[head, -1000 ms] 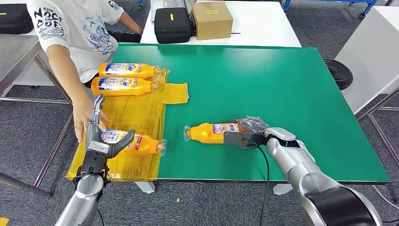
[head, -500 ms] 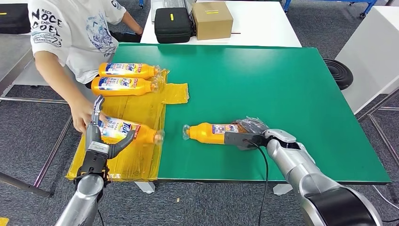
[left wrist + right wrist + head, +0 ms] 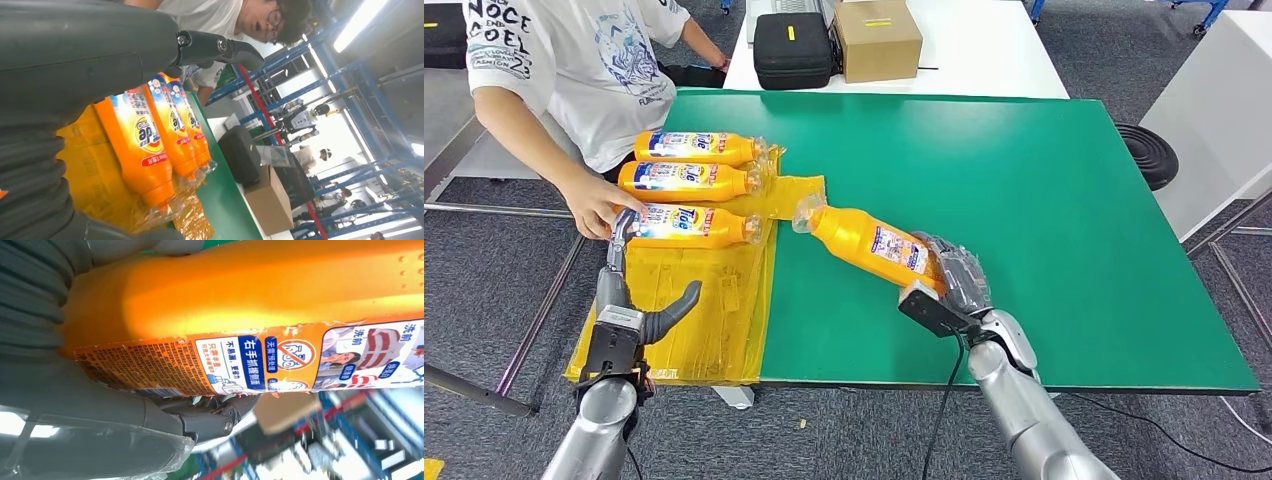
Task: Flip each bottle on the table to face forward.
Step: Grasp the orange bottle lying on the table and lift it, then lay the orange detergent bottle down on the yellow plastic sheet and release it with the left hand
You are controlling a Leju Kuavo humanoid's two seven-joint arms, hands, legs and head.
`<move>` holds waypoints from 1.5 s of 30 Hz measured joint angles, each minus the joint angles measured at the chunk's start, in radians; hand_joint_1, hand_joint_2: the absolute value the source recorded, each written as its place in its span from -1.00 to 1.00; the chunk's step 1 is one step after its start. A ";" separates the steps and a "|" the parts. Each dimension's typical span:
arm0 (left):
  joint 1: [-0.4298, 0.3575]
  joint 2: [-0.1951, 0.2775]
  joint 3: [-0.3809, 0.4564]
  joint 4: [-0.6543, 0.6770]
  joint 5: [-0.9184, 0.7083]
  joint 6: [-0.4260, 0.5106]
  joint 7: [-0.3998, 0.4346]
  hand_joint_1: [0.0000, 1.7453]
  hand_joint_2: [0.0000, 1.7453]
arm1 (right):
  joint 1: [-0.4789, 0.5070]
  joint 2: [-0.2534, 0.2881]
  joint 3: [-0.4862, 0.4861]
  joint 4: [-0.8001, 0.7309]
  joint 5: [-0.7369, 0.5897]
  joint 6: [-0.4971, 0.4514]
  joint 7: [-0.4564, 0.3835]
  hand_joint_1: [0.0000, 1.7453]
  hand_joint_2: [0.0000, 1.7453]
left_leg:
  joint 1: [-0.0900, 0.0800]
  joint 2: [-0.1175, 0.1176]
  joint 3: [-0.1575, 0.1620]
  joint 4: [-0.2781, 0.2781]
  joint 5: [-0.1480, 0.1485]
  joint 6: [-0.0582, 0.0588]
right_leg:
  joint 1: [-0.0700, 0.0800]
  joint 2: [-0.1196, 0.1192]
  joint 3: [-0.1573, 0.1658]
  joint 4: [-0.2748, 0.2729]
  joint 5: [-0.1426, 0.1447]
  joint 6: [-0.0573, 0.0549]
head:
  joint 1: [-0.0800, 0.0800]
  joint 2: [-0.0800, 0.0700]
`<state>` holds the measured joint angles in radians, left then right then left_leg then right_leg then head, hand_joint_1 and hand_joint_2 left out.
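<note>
Bottle (image 3: 871,241) in the right hand (image 3: 952,283) is gripped by its base, long axis slanting toward the table's far-left corner, cap near the yellow sheet (image 3: 714,280). Left hand (image 3: 629,310) hovers empty, fingers apart, over the sheet near the left edge, where 3 bottles (image 3: 692,178) lie side by side.

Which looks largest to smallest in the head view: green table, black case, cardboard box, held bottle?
1. Green table.
2. Held bottle in the right hand, though nearness inflates it.
3. Black case and cardboard box: alike, the box slightly larger.
</note>
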<state>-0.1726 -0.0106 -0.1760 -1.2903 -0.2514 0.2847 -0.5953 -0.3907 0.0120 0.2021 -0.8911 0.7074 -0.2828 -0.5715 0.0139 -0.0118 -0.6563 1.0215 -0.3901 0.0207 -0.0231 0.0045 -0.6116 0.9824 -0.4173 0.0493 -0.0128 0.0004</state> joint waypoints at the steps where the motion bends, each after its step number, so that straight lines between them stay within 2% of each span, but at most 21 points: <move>1: 0.000 0.000 0.001 -0.002 0.019 -0.020 0.006 -1.00 1.00 | 0.025 0.008 -0.012 -0.039 -0.001 -0.008 -0.001 1.00 1.00 | 0.000 0.000 0.000 0.000 0.000 0.000 | 0.000 0.000 0.000 0.000 0.000 0.000 | 0.000 0.000; 4: 0.000 -0.001 0.004 -0.005 0.142 -0.160 0.035 -1.00 1.00 | 0.078 0.029 -0.040 -0.125 -0.008 -0.018 -0.010 1.00 1.00 | 0.000 0.001 -0.001 0.000 0.000 0.000 | 0.000 0.000 -0.001 0.000 0.000 0.000 | 0.000 0.000; 10: -0.001 -0.001 0.002 0.009 0.451 -0.563 0.110 -1.00 1.00 | 0.110 0.071 -0.056 -0.184 -0.034 0.000 -0.057 1.00 1.00 | 0.000 0.001 0.000 0.000 0.000 0.000 | 0.000 0.001 -0.001 0.000 0.000 0.000 | 0.000 0.000; 13: -0.007 -0.004 -0.009 0.031 0.515 -0.676 0.130 -1.00 1.00 | 0.111 0.095 -0.055 -0.185 -0.047 0.015 -0.076 1.00 1.00 | 0.000 0.002 0.000 0.000 0.000 0.000 | 0.000 0.001 -0.002 0.000 0.000 0.000 | 0.000 0.000; 16: -0.018 -0.008 -0.035 0.055 0.533 -0.743 0.139 -1.00 1.00 | 0.110 0.118 -0.047 -0.177 -0.064 0.027 -0.099 1.00 1.00 | 0.000 0.002 -0.001 0.000 0.000 0.000 | 0.000 0.001 -0.002 0.000 0.000 0.000 | 0.000 0.000; 20: -0.041 -0.018 -0.077 0.086 0.532 -0.780 0.145 -1.00 1.00 | 0.104 0.149 -0.024 -0.152 -0.079 0.038 -0.118 1.00 1.00 | 0.000 0.002 -0.001 0.000 0.000 0.000 | 0.000 0.001 -0.002 0.000 0.000 0.000 | 0.000 0.000; 28: -0.086 -0.033 -0.139 0.134 0.470 -0.725 0.129 -1.00 1.00 | 0.090 0.191 0.036 -0.105 -0.103 0.048 -0.124 1.00 1.00 | 0.000 0.002 -0.001 0.000 0.000 0.000 | 0.000 0.001 -0.002 0.000 0.000 0.000 | 0.000 0.000; 34: -0.112 -0.047 -0.150 0.177 0.446 -0.679 0.128 -1.00 1.00 | 0.088 0.214 0.084 -0.088 -0.117 0.069 -0.124 1.00 1.00 | 0.000 0.002 -0.001 0.000 0.000 0.000 | 0.000 0.001 -0.002 0.000 0.000 0.000 | 0.000 0.000; 45: -0.134 -0.062 -0.155 0.221 0.486 -0.700 0.125 -1.00 1.00 | 0.086 0.235 0.139 -0.046 -0.111 0.089 -0.124 1.00 1.00 | 0.000 0.002 -0.001 0.000 0.000 0.000 | 0.000 0.001 -0.002 0.000 0.000 0.000 | 0.000 0.000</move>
<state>-0.3066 -0.0723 -0.3311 -1.0694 0.2349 -0.4149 -0.4701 -0.3050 0.2472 0.3414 -0.9372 0.5969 -0.1939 -0.6958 0.0137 -0.0102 -0.6572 1.0215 -0.3900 0.0204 -0.0232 0.0057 -0.6136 0.9824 -0.4170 0.0492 -0.0129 0.0004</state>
